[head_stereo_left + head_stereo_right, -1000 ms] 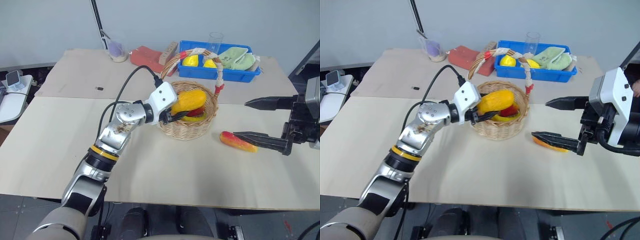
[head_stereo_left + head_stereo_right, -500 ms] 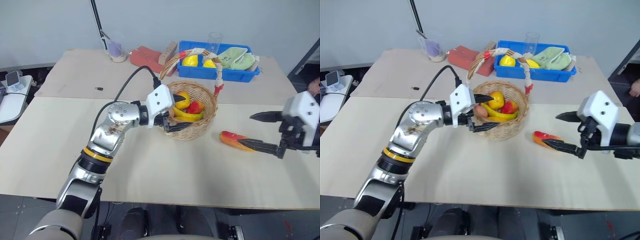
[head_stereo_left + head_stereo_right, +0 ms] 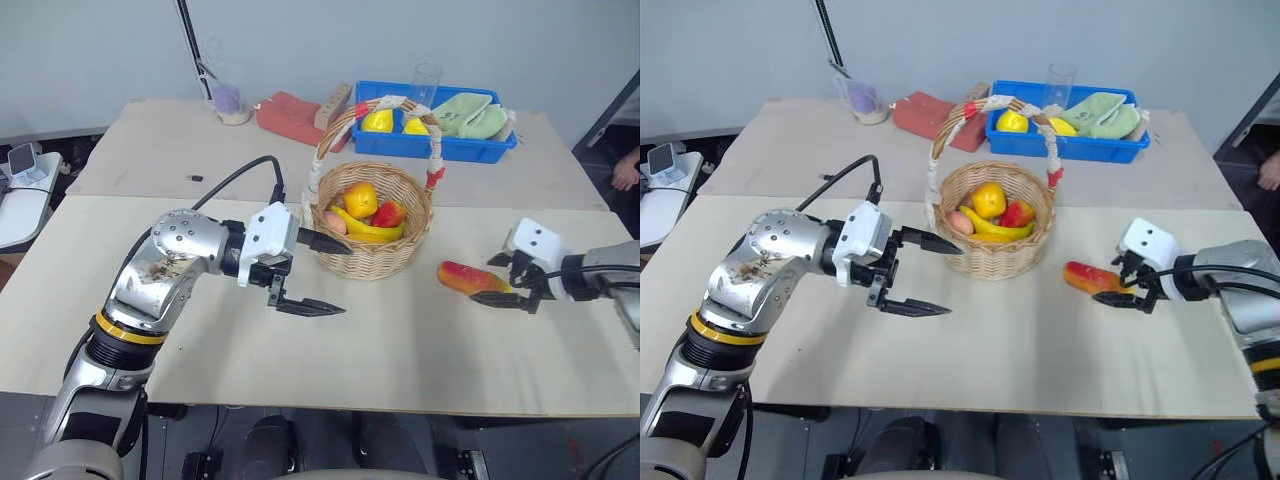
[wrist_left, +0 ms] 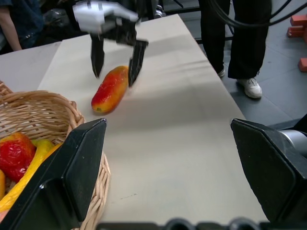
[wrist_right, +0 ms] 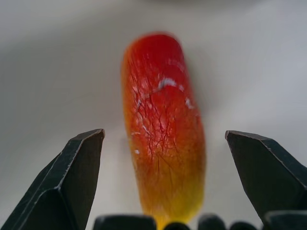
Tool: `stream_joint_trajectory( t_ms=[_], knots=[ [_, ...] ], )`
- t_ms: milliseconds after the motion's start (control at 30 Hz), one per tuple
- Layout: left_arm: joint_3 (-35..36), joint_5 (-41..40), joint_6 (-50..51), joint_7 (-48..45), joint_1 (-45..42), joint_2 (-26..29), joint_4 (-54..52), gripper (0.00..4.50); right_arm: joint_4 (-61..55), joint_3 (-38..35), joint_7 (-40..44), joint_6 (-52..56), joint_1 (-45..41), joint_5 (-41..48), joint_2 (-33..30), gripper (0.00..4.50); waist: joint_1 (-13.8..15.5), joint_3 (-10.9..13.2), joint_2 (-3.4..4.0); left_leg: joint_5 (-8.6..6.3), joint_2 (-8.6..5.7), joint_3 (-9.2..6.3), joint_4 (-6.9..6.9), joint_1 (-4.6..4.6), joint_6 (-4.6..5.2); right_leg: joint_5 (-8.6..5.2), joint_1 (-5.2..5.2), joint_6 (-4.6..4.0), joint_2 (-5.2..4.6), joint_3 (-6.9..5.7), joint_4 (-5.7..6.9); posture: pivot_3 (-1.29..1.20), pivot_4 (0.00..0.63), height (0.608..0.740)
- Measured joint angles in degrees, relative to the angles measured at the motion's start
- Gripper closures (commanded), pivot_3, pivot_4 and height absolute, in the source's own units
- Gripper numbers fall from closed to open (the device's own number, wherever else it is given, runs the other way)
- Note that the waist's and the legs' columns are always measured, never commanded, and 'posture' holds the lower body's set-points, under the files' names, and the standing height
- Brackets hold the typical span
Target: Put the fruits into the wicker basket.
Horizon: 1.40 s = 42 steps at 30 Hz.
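Lying flat on the table (image 3: 400, 340), to the right of the wicker basket (image 3: 375, 255) and apart from it: the red-and-yellow fruit (image 3: 470, 278), the one piece not yet inside. In the head views, long axis running roughly side to side, red end toward the basket, yellower end toward the right gripper (image 3: 510, 285). Right gripper right at that yellow end, spread wide, empty, one black finger to each side of the fruit. From the right wrist view, fruit (image 5: 163, 129) stretching straight away along the gripper's own line, centred between the two fingertips (image 5: 79, 158), neither one touching; so a grasp across the narrow width, with the fingers already astride. Hard to judge from the head views how far down toward the tabletop the tips have come, probably close, since the left wrist view shows them reaching beside the fruit's upper end. Left gripper (image 3: 310, 275) on the basket's near-left side, also spread wide and holding nothing, pointing across toward the right, the basket between it and the fruit. Right arm therefore far the nearer. Inside the basket: several fruits, among them a curved yellow one (image 3: 370, 228), a round orange one and a red one. Blue tray (image 3: 450, 148) at the back edge, well apart.
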Motion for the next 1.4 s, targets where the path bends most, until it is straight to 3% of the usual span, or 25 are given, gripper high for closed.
stream_joint_trajectory(
  t_ms=[67, 333, 400, 500, 700, 767, 867, 1000, 1200, 1267, 1400],
  knots=[
    [0.10, 0.00, 0.00, 0.17, 0.08, 0.02, -0.39, 0.11, 2.46, 1.15, 0.71, -1.22, -1.08, -1.44, 1.18, 0.00, -0.04, 0.00, 0.00, 0.00, 0.00, 0.00, 0.00, -0.01, 0.00, 0.00, 0.00, 0.00, 0.00, 0.00, 0.00, 0.00, 0.150, 0.682],
    [2.01, 0.18, -0.07, 2.16, 0.68, 1.18, -1.28, 0.00, 6.55, 1.25, 2.59, -3.97, -3.53, -4.11, 2.01, 2.54, -0.22, -0.01, 0.01, 0.00, 0.02, -0.01, -0.01, 0.02, 0.00, 0.01, 0.01, -0.01, 0.01, 0.00, 0.03, 0.00, 0.150, 0.682],
    [2.97, 0.00, 0.12, 2.73, 1.27, 1.67, -1.46, 0.00, 6.40, 0.95, 2.98, -4.03, -3.28, -4.10, 2.01, 2.91, -0.26, -0.01, 0.01, 0.00, 0.02, -0.01, -0.01, 0.02, 0.00, 0.01, 0.00, -0.01, 0.00, 0.00, 0.03, 0.00, 0.150, 0.682],
    [4.40, -0.64, 0.49, 3.43, 2.50, 2.53, -1.71, 0.00, 3.87, -0.42, 3.37, -3.92, -1.15, -3.48, 1.68, 2.92, -0.21, -0.01, 0.01, 0.00, 0.03, -0.02, -0.01, 0.01, 0.00, 0.01, -0.01, 0.00, 0.00, 0.00, 0.05, 0.00, 0.150, 0.682],
    [12.32, -1.95, 1.59, 5.90, 7.52, 7.24, -2.40, 0.00, -19.36, -9.79, 7.14, 4.98, 7.24, 6.32, -4.45, 2.93, -0.51, -0.01, 0.09, 0.00, 0.27, -0.02, -0.03, 0.05, 0.00, 0.00, -0.06, 0.00, 0.01, 0.01, 0.20, 0.00, 0.150, 0.682],
    [14.72, -2.99, 2.56, 6.89, 9.33, 8.34, -3.37, 0.00, -28.15, -13.17, 6.09, 10.48, 5.90, 11.39, -4.24, 2.93, -0.70, -0.01, 0.08, -0.01, 0.38, -0.01, -0.03, 0.15, -0.01, -0.01, -0.02, -0.01, 0.07, 0.00, 0.27, 0.00, 0.150, 0.682],
    [17.25, -4.61, 3.61, 8.47, 10.82, 8.79, -5.35, 0.00, -36.81, -13.45, 1.04, 17.01, -1.47, 16.90, 1.10, 2.93, -0.52, 0.03, -0.04, 0.02, 0.48, 0.00, -0.01, 0.25, -0.06, -0.09, 0.00, -0.10, 0.16, -0.03, 0.43, 0.00, 0.150, 0.682],
    [18.32, -5.57, 4.05, 9.39, 11.11, 9.21, -6.10, 0.00, -34.90, -7.80, -5.69, 20.19, -9.56, 15.88, 9.10, 2.94, 0.36, 0.03, -0.05, 0.05, 0.41, 0.09, 0.01, 0.27, -0.11, -0.14, -0.01, -0.20, 0.16, -0.06, 0.50, 0.00, 0.150, 0.682],
    [18.56, -5.72, 4.16, 10.93, 10.69, 9.15, -6.29, 0.00, -18.31, 2.29, -12.65, 16.18, -18.91, 5.86, 19.45, 2.94, 0.28, 0.03, -0.05, 0.06, 0.09, 0.15, -0.02, 0.19, -0.12, -0.12, -0.09, -0.23, 0.05, -0.06, 0.54, 0.00, 0.150, 0.682],
    [18.54, -5.76, 4.22, 11.25, 10.68, 9.11, -6.43, 0.00, -13.48, 3.55, -13.90, 14.17, -20.81, 3.55, 21.65, 1.91, 0.25, 0.03, -0.04, 0.06, 0.07, 0.12, -0.02, 0.12, -0.12, -0.12, -0.13, -0.22, 0.02, -0.08, 0.54, 0.00, 0.150, 0.682],
    [18.54, -6.16, 5.05, 12.26, 10.69, 8.68, -6.94, 0.00, -9.41, 3.50, -15.09, 12.01, -22.77, 1.54, 23.91, 0.57, 0.20, 0.03, -0.04, 0.05, 0.05, 0.01, -0.01, 0.08, -0.12, -0.12, -0.15, -0.22, -0.02, -0.12, 0.55, 0.00, 0.150, 0.682]
  ],
)
